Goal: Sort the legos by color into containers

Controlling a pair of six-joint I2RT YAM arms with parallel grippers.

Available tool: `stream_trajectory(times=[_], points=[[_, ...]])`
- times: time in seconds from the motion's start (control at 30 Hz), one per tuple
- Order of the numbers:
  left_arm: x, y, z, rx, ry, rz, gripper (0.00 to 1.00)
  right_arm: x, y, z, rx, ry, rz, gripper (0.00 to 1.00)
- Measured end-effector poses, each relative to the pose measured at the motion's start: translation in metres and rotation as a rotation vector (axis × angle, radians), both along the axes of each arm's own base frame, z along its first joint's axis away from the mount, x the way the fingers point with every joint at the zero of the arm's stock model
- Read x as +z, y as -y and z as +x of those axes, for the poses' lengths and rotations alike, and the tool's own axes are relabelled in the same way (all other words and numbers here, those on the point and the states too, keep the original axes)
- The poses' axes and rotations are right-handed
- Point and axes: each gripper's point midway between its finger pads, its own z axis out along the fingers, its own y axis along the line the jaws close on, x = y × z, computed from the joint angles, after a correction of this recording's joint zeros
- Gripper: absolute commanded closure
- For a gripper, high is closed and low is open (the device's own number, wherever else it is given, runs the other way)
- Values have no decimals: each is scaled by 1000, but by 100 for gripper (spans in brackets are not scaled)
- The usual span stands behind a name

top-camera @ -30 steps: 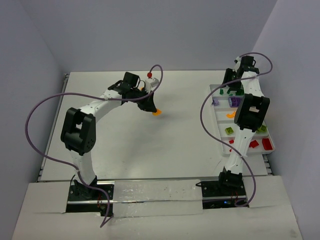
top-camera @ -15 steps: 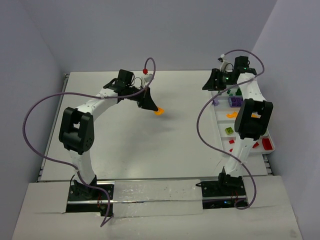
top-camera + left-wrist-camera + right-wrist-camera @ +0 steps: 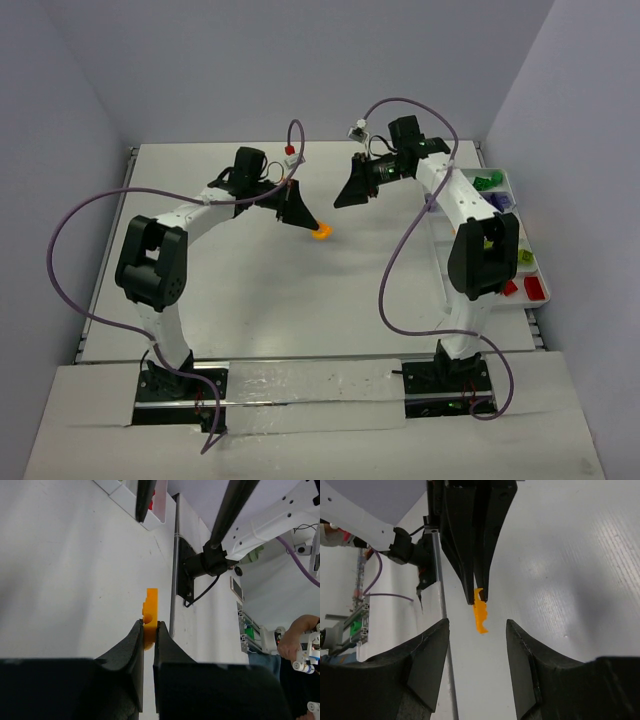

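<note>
Pinching shut on one end of an orange brick (image 3: 150, 607), my left gripper (image 3: 148, 628) has both tips closed flat against the piece's sides. Most of the brick sticks out beyond them. It hangs high over the middle of the table (image 3: 250, 290), and it clears the surface.

My right gripper (image 3: 343, 200) stands open with nothing between its fingers. It is aimed at the brick from just beside it. In its own wrist view the brick and my left tips sit framed in the gap.

I judge the piece very light, hard and smooth. It will not crush, but it could twist or squirt out of a shallow pinch. The free end is the place to take it, with the pads on the two flat faces rather than on the studded edge. The second grip should be firm before the first lets go.

A second ago my right arm was folded back over the white tray (image 3: 541, 272) at the table's right side. It has since swung out to mid-table to face my left arm. That uncovers the tray's far compartments, where green and purple legos (image 3: 487, 182) lie. My left arm has carried the brick a little toward the right, and its grip has not changed.
</note>
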Motion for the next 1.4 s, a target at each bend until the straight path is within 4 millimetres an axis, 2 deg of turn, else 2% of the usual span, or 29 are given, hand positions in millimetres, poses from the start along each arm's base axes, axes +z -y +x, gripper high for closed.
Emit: stream_trajectory(times=[0.2,0.4,0.57,0.77,0.9,1.03,1.07,1.1,1.13,1.17,1.2,1.23,1.27,1.4], points=[[7,1,0,-9,7,-22,100,-16,-10,-9,49,-43,-21,46],[8,5,-3,-20,10,-25,100,-21,-19,-20,83,-57,-35,47],[8,6,-5,-25,11,-25,100,-26,-20,-24,97,-59,-53,47],[8,8,-6,-27,12,-26,100,-41,-20,-30,119,-87,-88,48],[8,8,-6,-27,12,-26,100,-46,-20,-31,127,-91,-100,60],[7,8,-5,-21,15,-21,98,-46,-20,-33,130,-95,-101,83],[6,8,-4,-16,19,-18,95,-46,-20,-33,131,-98,-99,86],[6,8,-3,-14,20,-16,86,-46,-20,-33,131,-96,-100,89],[5,8,-3,-11,21,-13,58,-46,-20,-33,131,-96,-101,95],[5,8,-2,-7,22,-10,39,-46,-20,-33,130,-96,-103,98],[4,8,-1,-3,23,-6,31,-47,-20,-32,128,-94,-106,100],[3,8,-1,3,25,0,12,-48,-20,-32,126,-91,-111,100],[1,8,1,13,26,12,1,-50,-19,-31,123,-88,-116,100],[1,6,18,79,58,90,1,-59,-6,-36,93,-113,-145,100]])
